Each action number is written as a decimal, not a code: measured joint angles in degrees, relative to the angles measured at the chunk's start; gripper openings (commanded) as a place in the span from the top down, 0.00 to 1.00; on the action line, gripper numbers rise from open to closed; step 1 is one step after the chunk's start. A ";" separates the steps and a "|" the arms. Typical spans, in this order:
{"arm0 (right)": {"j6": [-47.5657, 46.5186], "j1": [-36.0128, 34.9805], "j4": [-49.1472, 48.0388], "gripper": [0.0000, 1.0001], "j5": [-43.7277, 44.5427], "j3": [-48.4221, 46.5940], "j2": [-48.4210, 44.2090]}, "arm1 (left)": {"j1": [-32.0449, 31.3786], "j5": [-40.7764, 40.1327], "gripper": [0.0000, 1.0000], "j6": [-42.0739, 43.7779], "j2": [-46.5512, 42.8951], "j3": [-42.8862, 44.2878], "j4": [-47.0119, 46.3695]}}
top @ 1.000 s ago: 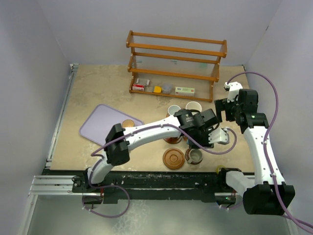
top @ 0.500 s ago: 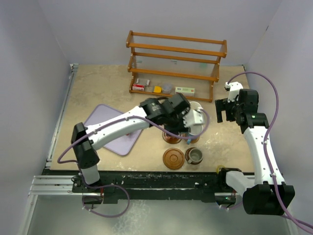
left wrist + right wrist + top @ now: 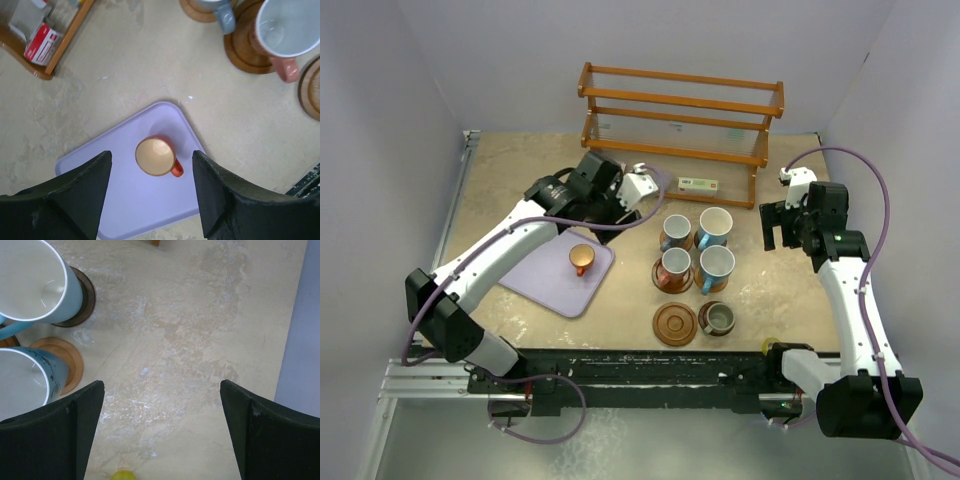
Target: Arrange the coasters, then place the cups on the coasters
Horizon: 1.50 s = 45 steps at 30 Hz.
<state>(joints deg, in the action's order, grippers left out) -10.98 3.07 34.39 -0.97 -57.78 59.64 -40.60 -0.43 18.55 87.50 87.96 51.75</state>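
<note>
Left gripper (image 3: 151, 159): hung over tray (image 3: 535, 262), jaws apart, empty.
Cup (image 3: 580, 259): orange, stood on tray (no coaster under it), likely the next pick.
Coaster (image 3: 675, 324): grooved, bare, probably meant for it.
Right gripper (image 3: 160, 387): wide, idle.

Left arm (image 3: 505, 250), right arm (image 3: 855, 305): white links, black joints, purple cables (image 3: 886, 215). Pincer fingers (image 3: 85, 200) black, wedge-shaped.

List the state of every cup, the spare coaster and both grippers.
Orange cup: upright on tray, no coaster.
Copper cup: upright on coaster.
Grey-blue cup: upright on coaster.
Pale blue cup: upright on coaster.
Blue cup: upright on coaster.
Grey-green cup: upright, apparently on coaster.
Spare coaster: bare.
Left gripper: open, empty.
Right gripper: open, empty.
</note>
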 measured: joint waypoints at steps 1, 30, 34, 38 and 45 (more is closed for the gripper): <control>0.00 0.00 0.00 0.00 0.02 0.00 0.00 | 1.01 0.11 0.37 -0.04 -0.35 -0.76 -0.11; -0.02 0.07 0.00 0.00 -0.15 0.00 0.02 | 22.53 12.55 0.54 1.88 9.97 -14.88 -5.49; -0.02 0.13 0.00 0.00 -0.26 0.00 0.02 | 22.53 13.73 0.61 2.03 12.28 -15.45 -6.01; -0.02 0.26 0.00 0.00 -0.48 0.00 0.02 | 22.53 14.43 0.70 2.01 13.68 -16.55 -6.60; -0.02 0.28 0.00 0.00 -1.29 0.00 0.02 | 22.53 15.17 0.86 2.03 14.29 -17.70 -7.82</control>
<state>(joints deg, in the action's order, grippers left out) -11.00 3.36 34.39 -2.26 -57.78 59.66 -18.06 14.74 20.58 101.80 70.26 43.92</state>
